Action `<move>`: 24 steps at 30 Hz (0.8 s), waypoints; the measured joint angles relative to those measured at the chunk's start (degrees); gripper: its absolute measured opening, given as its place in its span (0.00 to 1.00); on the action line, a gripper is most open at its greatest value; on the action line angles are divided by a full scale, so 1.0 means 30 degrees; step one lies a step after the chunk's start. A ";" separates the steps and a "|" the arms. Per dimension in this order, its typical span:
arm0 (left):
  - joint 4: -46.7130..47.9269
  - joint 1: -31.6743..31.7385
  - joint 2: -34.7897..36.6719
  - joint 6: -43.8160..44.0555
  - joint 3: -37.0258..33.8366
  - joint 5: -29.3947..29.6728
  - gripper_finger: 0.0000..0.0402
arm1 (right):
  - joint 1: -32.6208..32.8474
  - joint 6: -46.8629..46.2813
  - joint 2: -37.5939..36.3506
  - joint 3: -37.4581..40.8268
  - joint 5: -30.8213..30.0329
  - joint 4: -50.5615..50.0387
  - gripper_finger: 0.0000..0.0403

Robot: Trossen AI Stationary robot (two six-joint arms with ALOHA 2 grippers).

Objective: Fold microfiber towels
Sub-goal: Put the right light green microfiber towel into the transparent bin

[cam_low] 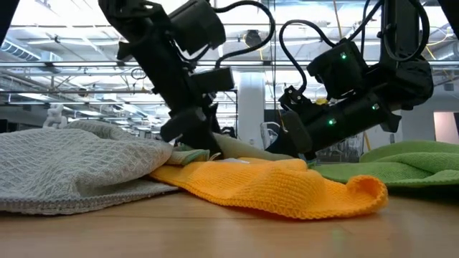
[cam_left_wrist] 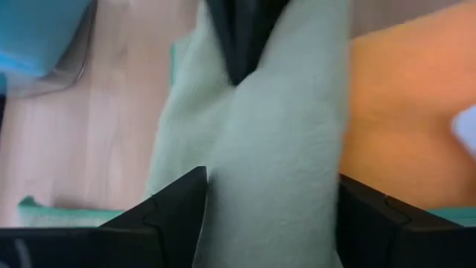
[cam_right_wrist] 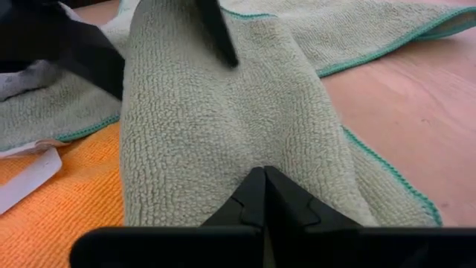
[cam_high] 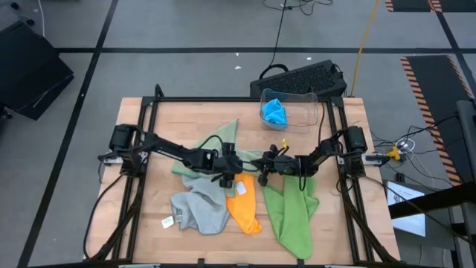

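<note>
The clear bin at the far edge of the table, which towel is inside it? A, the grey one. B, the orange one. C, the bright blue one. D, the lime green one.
C: in the high view the clear bin holds only the bright blue towel, while the orange towel, grey towel and lime green towel all lie out on the wooden table.

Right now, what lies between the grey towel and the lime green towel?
The orange towel lies between the grey towel and the lime green towel, clearest in the high view.
</note>
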State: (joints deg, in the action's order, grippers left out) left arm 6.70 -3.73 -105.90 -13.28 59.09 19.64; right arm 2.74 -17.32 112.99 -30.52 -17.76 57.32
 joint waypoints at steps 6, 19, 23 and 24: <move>0.0264 0.0491 0.0035 0.0105 0.0000 -0.0040 0.51 | 0.0000 -0.0271 0.0000 0.0000 0.0015 0.0015 0.00; 0.0623 0.0818 0.0039 -0.0964 -0.0036 -0.0314 0.05 | 0.0007 -0.0598 -0.1642 0.0058 0.0705 -0.0704 0.02; 0.0932 0.0730 0.0312 -0.1398 -0.0058 0.1234 0.07 | 0.0073 -0.1039 -0.3593 0.0058 0.0072 -0.2249 0.09; 0.0895 0.0662 0.0359 -0.1574 -0.0058 0.1667 0.06 | 0.0073 -0.1334 -0.4159 0.0058 -0.0159 -0.2925 0.12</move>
State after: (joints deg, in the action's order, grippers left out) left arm 9.38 -1.75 -104.83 -18.00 58.92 24.64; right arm 2.96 -21.32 100.51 -30.35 -18.23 48.54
